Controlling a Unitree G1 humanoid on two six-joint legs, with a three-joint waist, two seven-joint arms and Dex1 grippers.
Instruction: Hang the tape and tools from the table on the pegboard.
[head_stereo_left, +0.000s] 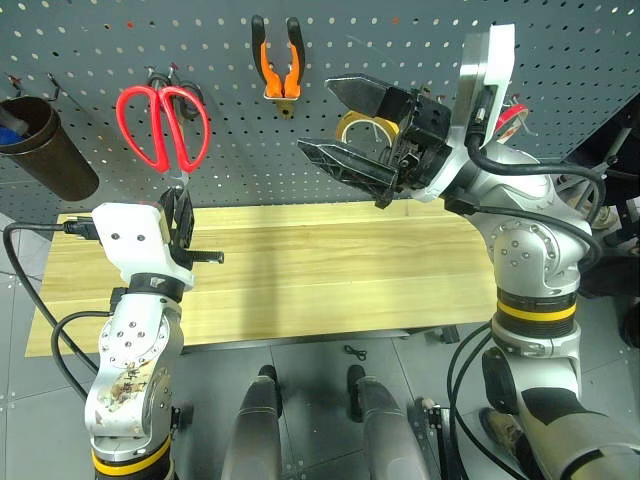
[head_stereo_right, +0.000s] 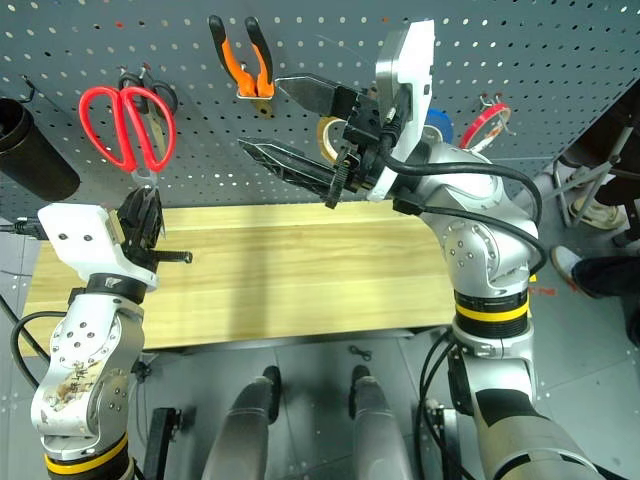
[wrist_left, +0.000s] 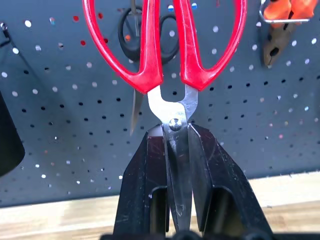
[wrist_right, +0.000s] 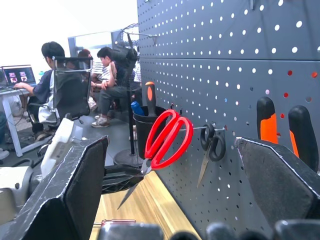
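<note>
My left claw (head_stereo_left: 180, 212) is clamped tight on the steel blades of the red-handled scissors (head_stereo_left: 162, 126), holding them handles-up right against the pegboard (head_stereo_left: 90, 50), next to the dark grey scissors (wrist_right: 212, 145). My right claw (head_stereo_left: 345, 125) hangs wide open, holding nothing, in front of the yellow tape roll (head_stereo_left: 366, 128). The pliers (head_stereo_left: 278, 58) hang on the board; the table (head_stereo_left: 330, 270) sits below.

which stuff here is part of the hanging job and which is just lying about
Job: red-handled scissors, left gripper shut on their blades; pliers; dark scissors; yellow tape roll; red roll; pegboard; table.
Just about: dark cup.
</note>
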